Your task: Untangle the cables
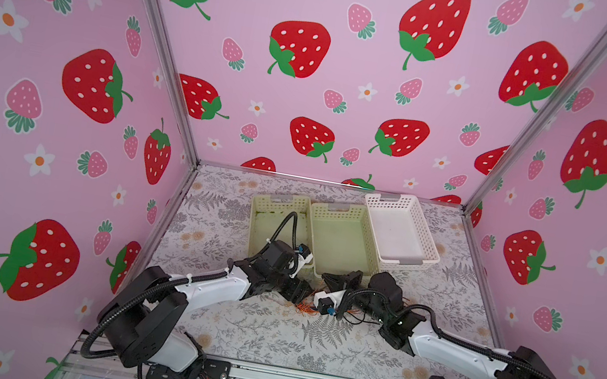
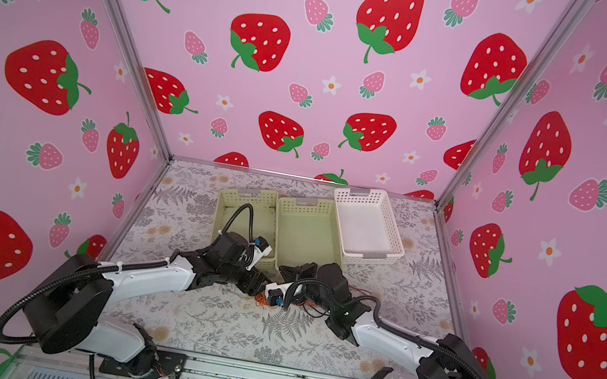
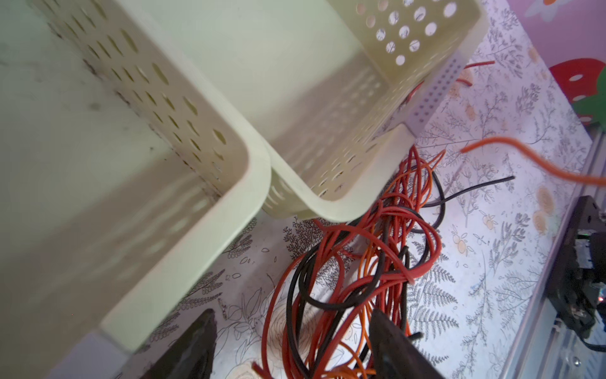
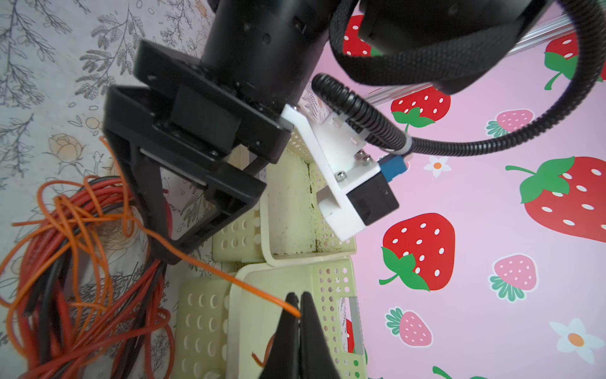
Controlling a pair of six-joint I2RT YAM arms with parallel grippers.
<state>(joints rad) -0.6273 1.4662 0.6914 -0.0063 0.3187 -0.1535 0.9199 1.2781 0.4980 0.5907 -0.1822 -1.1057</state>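
Orange, red and black cables [image 3: 354, 262] lie in one tangled heap on the floral table cover [image 1: 267, 336], just in front of the near corners of the cream baskets [image 1: 345, 208], between your two grippers. Your right gripper [image 4: 299, 303] is pinched closed on a single orange strand [image 4: 229, 275], which runs up off the heap to the jaws. Your left gripper [image 3: 292, 311] stands wide, fingers [image 3: 393, 344] straddling part of the heap and clamping nothing. Whether the strands touch the fingers, cannot tell. Counts: one heap in three cable colours, number of strands not countable. Three baskets: two cream, touching side by side, and one white basket [image 1: 400, 203] just beside them, angled.
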